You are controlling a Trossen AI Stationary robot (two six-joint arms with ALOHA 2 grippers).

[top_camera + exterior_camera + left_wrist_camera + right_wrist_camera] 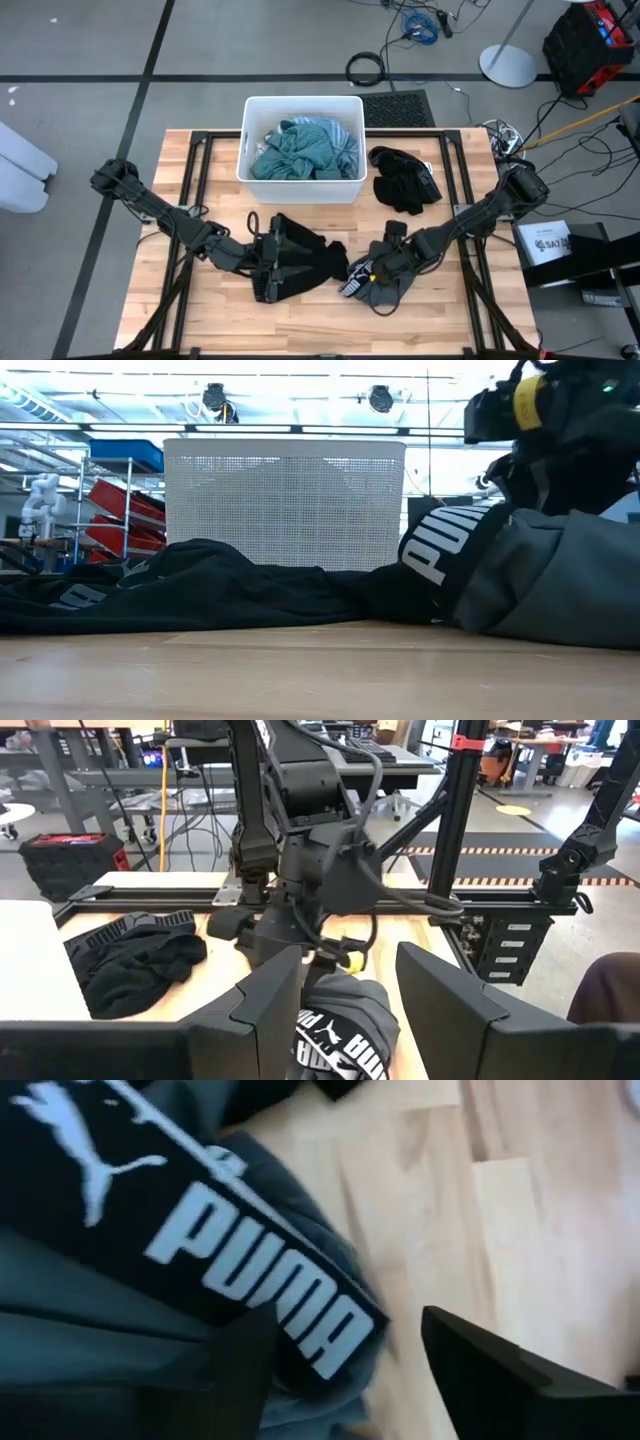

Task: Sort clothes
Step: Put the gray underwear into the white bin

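Note:
A white bin at the table's far middle holds teal and blue clothes. Right of it a black garment lies on the wood. Another black garment is spread at the table's middle, and my left gripper hangs open above it, pointing at the right arm. A grey garment with a black lettered waistband lies crumpled right of the middle. My right gripper stands open over it, pointing steeply down. My right gripper comes from above at the waistband's end. One finger is over the grey cloth, the other over bare wood. I cannot tell whether either touches the garment, which lies on the table.
Bare wood runs along the table's near edge and at the near left. The black frame rails border the table's sides. The bin's wall stands behind the garments in the low view.

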